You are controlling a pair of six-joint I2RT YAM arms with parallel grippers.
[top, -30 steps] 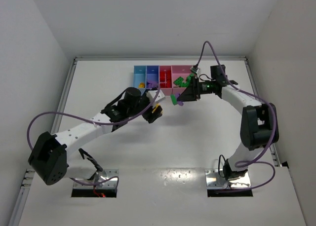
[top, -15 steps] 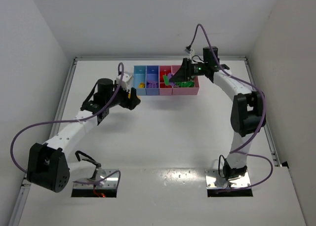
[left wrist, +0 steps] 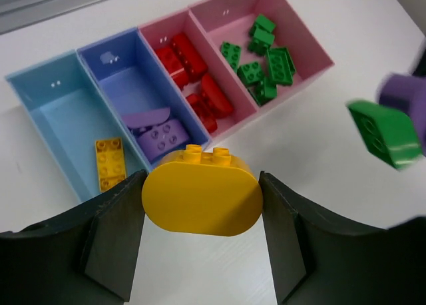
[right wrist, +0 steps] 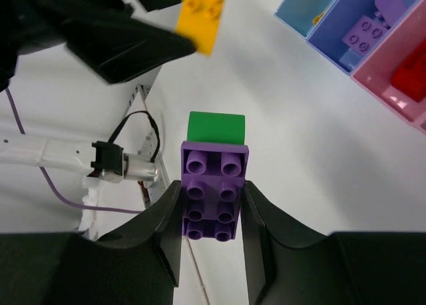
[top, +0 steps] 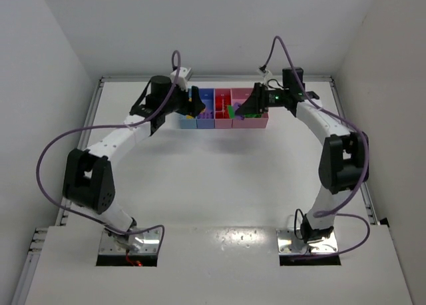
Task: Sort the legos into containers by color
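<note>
Both arms loaded. Our left gripper (left wrist: 202, 215) is closed on a rounded yellow brick (left wrist: 200, 188), held in the air by the near end of the blue bins. Our right gripper (right wrist: 212, 208) clamps a purple brick (right wrist: 212, 185) with a green brick (right wrist: 215, 127) stuck on its end, close to the bin row (top: 223, 122). We see one yellow piece (left wrist: 110, 162) in the light blue bin (left wrist: 46, 112), purple pieces (left wrist: 160, 135) in the periwinkle bin (left wrist: 116, 65), reds (left wrist: 183, 62) in the pink bin (left wrist: 154, 35), and greens (left wrist: 269, 58) in the wide pink bin (left wrist: 226, 18).

Left arm (top: 123, 137), right arm (top: 319, 118) reach forward (jaws clamped).
</note>
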